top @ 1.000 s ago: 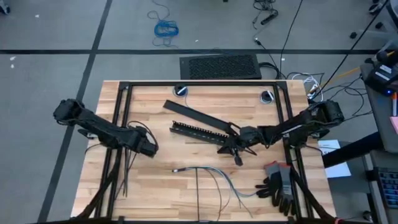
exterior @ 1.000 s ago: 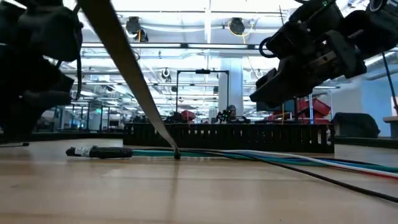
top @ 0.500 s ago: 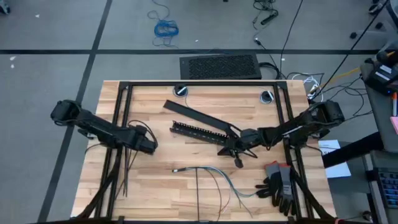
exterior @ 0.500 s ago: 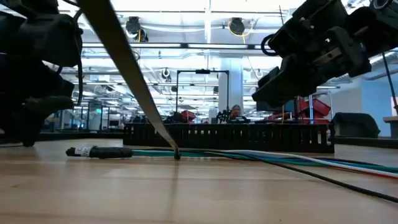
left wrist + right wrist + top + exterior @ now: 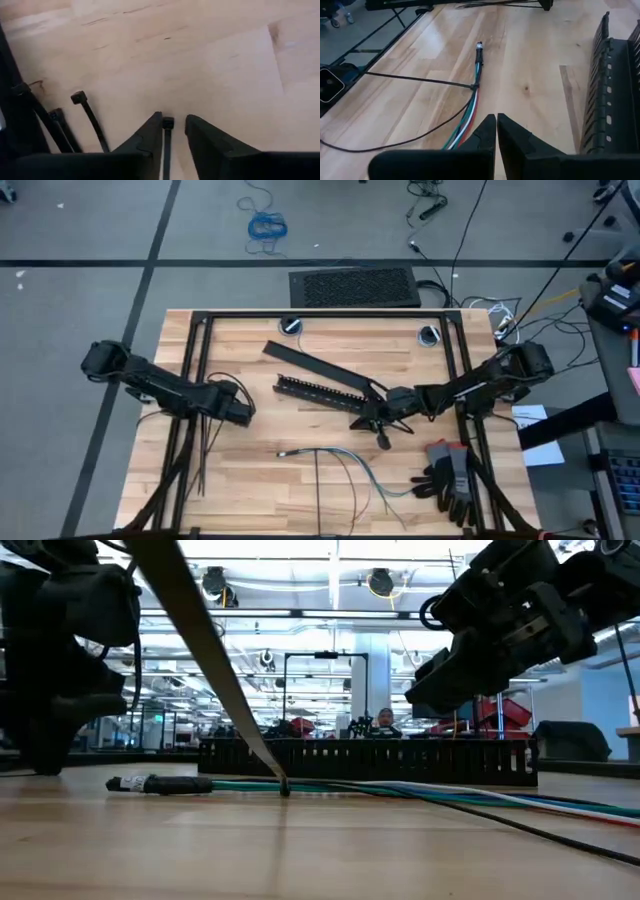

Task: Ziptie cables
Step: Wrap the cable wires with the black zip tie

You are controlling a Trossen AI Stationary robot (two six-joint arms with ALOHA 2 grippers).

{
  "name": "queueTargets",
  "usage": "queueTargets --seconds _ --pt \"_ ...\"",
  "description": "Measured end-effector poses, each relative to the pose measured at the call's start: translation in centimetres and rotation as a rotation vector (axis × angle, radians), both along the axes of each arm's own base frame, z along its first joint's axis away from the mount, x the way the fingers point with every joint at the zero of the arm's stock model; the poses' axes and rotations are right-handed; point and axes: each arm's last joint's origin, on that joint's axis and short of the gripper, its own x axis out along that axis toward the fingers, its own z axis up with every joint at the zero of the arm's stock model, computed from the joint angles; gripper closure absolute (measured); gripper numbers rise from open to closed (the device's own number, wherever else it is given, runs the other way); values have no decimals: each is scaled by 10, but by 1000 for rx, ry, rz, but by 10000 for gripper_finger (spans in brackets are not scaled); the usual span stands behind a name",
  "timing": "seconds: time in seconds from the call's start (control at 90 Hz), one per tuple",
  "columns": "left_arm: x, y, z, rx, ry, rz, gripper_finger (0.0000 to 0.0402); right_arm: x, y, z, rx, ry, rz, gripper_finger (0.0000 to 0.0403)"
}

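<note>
The left pincer (image 5: 174,131) has its tips a little apart around a ziptie (image 5: 167,145) on the counter (image 5: 200,60). It should squeeze gently, then lift straight up. The right pincer (image 5: 496,131) is pressed closed, holding nothing, near the cables (image 5: 470,107).

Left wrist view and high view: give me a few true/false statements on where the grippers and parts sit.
1. The left gripper has a ziptie between its open fingers. True.
2. More zipties lie on the table beside it. True.
3. The right gripper is wide open. False: its fingers are nearly together, with nothing between them.
4. The cables lie inside the slotted bar. False: they lie on the bare wood nearer the front edge, apart from the bar.
5. A pair of gloves lies at the table's left edge. False: it is near the front right corner.
</note>
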Motion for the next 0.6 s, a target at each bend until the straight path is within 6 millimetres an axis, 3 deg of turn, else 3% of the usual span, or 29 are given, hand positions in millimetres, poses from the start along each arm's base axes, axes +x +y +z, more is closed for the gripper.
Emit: queueTargets --seconds 0.422,0.6 --pt "1 0 0 -6 -7 -25 387 0 0 0 2 1 0 394" --pt "4 -1 3 -3 -17 -25 392 0 0 0 2 1 0 394"
